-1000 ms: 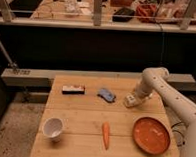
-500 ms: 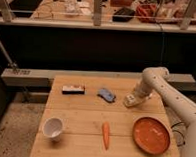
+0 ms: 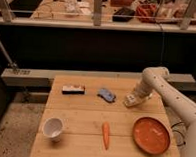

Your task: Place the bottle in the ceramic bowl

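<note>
Hand low over the back right of the counter, bottle lying apart from it.

The arm (image 3: 163,89) reaches in from the right and bends down, so the hand (image 3: 131,100) sits just above the wooden counter (image 3: 84,117) near its back right part; I cannot tell how far open it is or whether it has hold of anything. The small blue bottle (image 3: 107,95) lies on the counter near the hand's left, apart from it. The white bowl (image 3: 53,128) stands at the front left, well apart from the bottle. A carrot (image 3: 105,135) lies between the bowl and an orange plate (image 3: 151,136) at the front right. A dark flat packet (image 3: 74,89) lies at the back left.
</note>
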